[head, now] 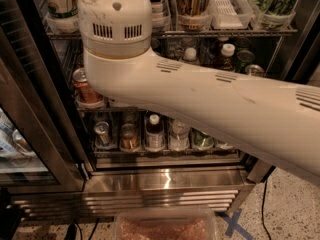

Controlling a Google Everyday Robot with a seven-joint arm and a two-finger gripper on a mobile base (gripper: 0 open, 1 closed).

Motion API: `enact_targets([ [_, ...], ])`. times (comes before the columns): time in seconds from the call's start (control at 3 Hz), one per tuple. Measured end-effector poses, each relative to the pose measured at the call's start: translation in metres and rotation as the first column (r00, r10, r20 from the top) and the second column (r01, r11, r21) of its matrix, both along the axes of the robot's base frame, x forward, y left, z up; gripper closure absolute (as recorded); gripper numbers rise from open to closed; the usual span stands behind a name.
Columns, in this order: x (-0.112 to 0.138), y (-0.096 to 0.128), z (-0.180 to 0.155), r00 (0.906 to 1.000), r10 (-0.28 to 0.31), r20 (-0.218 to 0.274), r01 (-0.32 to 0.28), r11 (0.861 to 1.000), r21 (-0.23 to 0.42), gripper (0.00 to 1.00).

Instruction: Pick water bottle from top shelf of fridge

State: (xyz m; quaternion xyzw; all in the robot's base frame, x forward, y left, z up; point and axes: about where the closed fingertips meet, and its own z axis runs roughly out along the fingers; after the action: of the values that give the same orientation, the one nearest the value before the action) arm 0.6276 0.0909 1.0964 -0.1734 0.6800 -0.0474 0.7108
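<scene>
Camera view: filled across the middle by the thick white plastic robot arm [215, 104], ending at upper left in a round vented joint housing [116, 19]. Gripper out of sight, somewhere past that housing; it is shut, but cannot tell whether it has hold of anything.

Behind the arm, the tall dark-framed drinks fridge [165, 184] with wire shelves. On the highest shelf [225, 33] in view, just right of the housing and half hidden by it, what looks like the small clear ribbed water bottle [159, 6] with a pale label, upright in its lane. Below it, a white-capped bottle of dark drink [227, 56] and a reddish can [84, 86].

Past the reach, the gripper just closed. Best to make sure of a hold on the ribbed body rather than the cap, and draw out level, clear of the neighbouring cups.

Underneath, a speckled floor [295, 204], a blue tape cross [235, 224] and a clear tub [165, 226].
</scene>
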Motion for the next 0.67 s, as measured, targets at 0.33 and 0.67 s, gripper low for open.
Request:
enact_targets([
  [0.33,-0.0086,-0.0053,0.0101,0.999,0.017,0.041,-0.018,0.999,0.037,1.0],
  [0.67,-0.0149,-0.009,0.0152,0.9976,0.02,0.067,-0.022,0.999,0.036,1.0],
])
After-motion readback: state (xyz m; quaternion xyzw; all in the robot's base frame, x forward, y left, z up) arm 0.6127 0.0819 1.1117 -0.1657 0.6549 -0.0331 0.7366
